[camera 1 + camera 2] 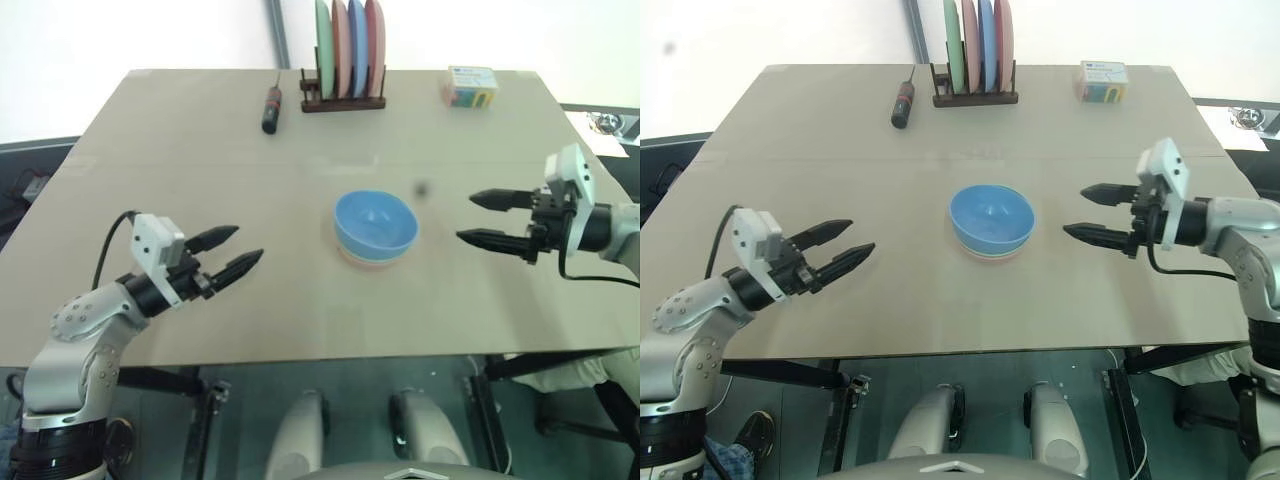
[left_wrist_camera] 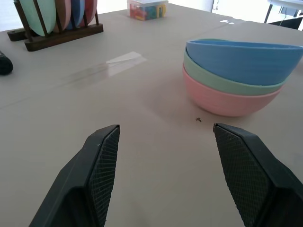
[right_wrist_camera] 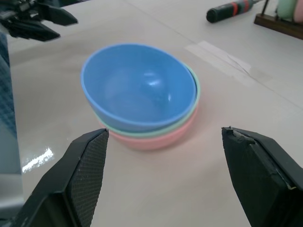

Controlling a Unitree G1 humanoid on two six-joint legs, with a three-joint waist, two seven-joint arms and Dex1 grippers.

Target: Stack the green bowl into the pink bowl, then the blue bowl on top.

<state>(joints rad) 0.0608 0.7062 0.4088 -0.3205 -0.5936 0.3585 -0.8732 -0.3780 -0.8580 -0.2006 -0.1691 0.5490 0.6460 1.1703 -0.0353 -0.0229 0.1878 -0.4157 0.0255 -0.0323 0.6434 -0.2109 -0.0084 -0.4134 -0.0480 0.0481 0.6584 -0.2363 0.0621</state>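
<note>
At frame centre, your three bowls are sitting nested on the bench (image 1: 200, 130).
Blue bowl (image 1: 375, 222) is topping green bowl (image 2: 222, 81) and pink bowl (image 2: 222, 99); left gripper (image 1: 232, 252) and right gripper (image 1: 478, 218) are hovering apart, jaws wide, holding nothing.

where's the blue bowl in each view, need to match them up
Left eye: blue bowl, table centre, between the grippers.
Right eye, centre.
Left wrist, top of the stack.
Right wrist, topmost, seen from above.
Shared landmark: plate rack at the far edge.
</note>
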